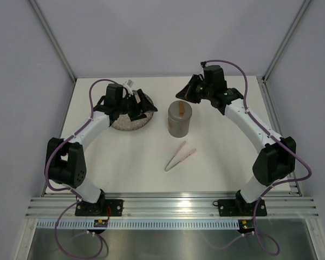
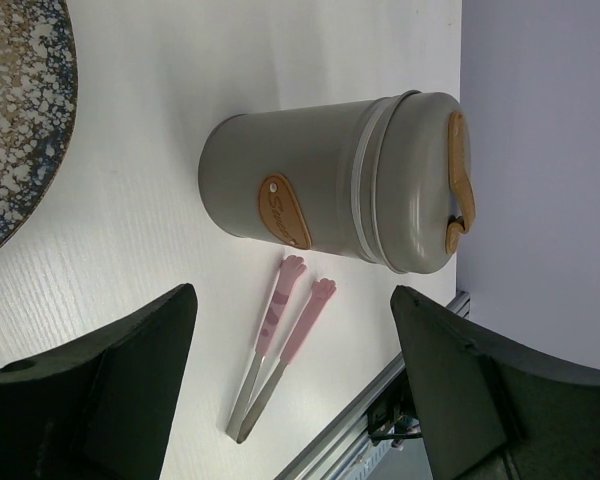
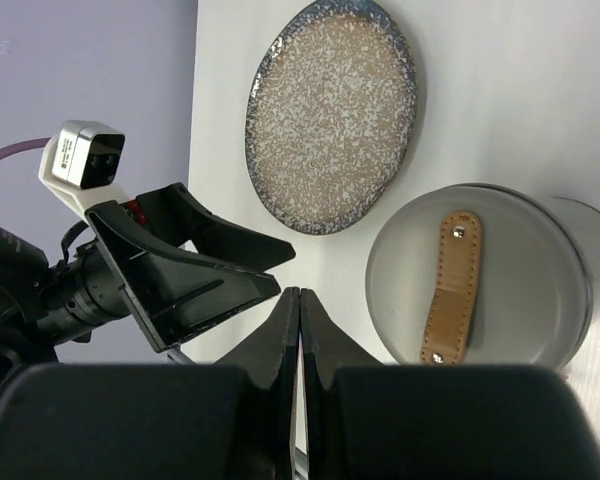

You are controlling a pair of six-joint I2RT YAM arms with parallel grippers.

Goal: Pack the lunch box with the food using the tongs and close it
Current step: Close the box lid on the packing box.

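The grey lunch box (image 1: 180, 118) stands upright mid-table with its lid on, a tan strap across the top (image 3: 452, 288). It also shows in the left wrist view (image 2: 320, 185). The pink tongs (image 1: 180, 156) lie flat on the table in front of it, apart from both grippers (image 2: 280, 335). My left gripper (image 1: 137, 108) hangs open over the speckled plate (image 1: 124, 123), holding nothing. Behind the lunch box my right gripper (image 1: 181, 93) is shut, its jaws pressed together with nothing in them (image 3: 299, 292). No food shows; the plate's surface (image 3: 332, 112) looks bare.
The plate sits left of the lunch box, a narrow strip of table between them. White walls close in the back and sides. An aluminium rail (image 1: 168, 205) runs along the near edge, where both arm bases are bolted.
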